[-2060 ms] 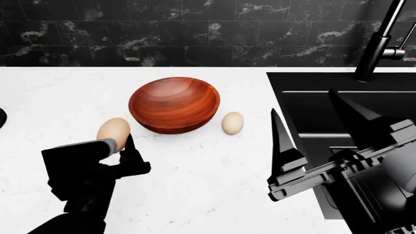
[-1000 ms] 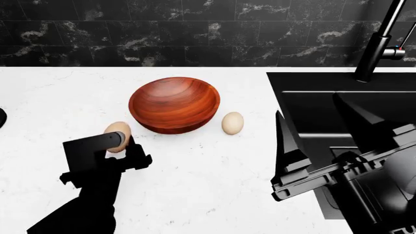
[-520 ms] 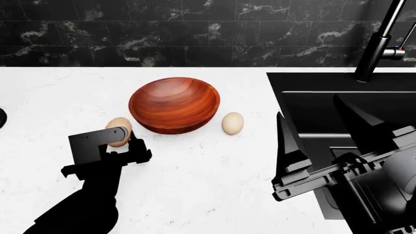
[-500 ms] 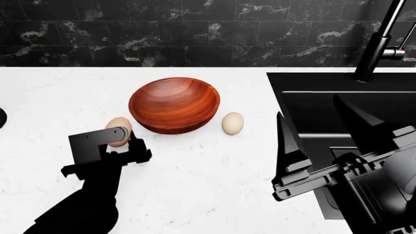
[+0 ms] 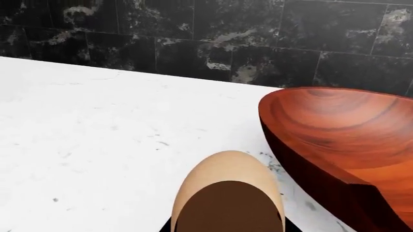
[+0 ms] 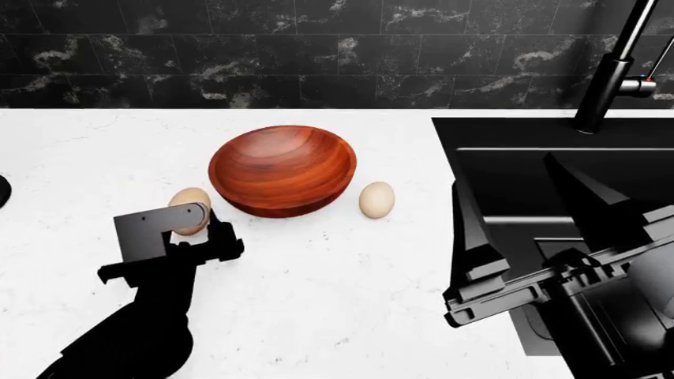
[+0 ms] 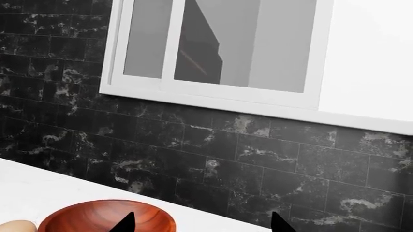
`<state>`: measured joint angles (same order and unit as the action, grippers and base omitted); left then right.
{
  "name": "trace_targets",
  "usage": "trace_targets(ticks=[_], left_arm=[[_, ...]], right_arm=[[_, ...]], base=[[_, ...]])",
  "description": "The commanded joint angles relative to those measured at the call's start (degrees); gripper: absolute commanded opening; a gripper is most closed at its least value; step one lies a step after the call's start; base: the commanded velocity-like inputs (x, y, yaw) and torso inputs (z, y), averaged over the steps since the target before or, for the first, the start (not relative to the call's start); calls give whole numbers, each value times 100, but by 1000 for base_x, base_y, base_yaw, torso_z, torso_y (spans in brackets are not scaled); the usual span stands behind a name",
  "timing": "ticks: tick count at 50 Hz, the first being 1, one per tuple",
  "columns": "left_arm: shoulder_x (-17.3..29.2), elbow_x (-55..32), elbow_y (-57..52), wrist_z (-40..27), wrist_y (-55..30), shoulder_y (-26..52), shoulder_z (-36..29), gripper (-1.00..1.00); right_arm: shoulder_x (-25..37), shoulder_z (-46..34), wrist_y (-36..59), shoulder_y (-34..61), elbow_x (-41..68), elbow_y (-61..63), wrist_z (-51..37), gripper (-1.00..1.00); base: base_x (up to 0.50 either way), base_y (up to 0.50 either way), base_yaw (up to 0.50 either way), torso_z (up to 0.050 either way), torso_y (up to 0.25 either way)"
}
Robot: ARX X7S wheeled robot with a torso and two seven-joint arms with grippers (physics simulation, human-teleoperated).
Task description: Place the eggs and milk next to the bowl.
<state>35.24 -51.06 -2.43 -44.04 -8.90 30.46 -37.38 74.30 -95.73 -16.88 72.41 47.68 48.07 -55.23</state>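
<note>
The reddish-brown wooden bowl stands on the white counter. My left gripper is shut on one tan egg, held low at the bowl's left side. In the left wrist view that egg fills the space between the jaws, close beside the bowl. The second egg rests on the counter just right of the bowl. My right gripper hangs open and empty over the sink's left edge; its view shows the bowl and an egg. The milk is out of view.
A black sink with a dark faucet takes up the right side. A black marble backsplash runs along the back. A dark object shows at the left edge. A white-framed window sits above the backsplash.
My left gripper has carried the egg down and in toward the bowl's left side. The right gripper has drifted slightly to the right.
</note>
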Motion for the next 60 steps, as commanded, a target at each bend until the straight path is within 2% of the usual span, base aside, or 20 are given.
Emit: trace_targets(ticks=[1,14,15,44,60], left_arm=[[-58,-650,332,87,64,-104,-59,-100],[-90,-685,412,156,31,-84,-62,-100],[-87,-700,399,159,43,-95,-49,100],[-37,-712,255,77,82,-193,12,100],[270,-733,-406,-161,144,-501,75,100]], right_arm=[[23,7,1,-17,-17,25,-15,100],[7,21,9,-35,-9,17,-13,100],[9,21,5,-39,-10,14,-11,100],[58,36,-50,-124,-85,28,-20,100],[122,76,-18,-103,-90,110,-21,100]], base=[[0,0,0,0,0],[3,1,0,0,0],[0,3,0,0,0],[1,1,1,0,0],[0,0,0,0,0]])
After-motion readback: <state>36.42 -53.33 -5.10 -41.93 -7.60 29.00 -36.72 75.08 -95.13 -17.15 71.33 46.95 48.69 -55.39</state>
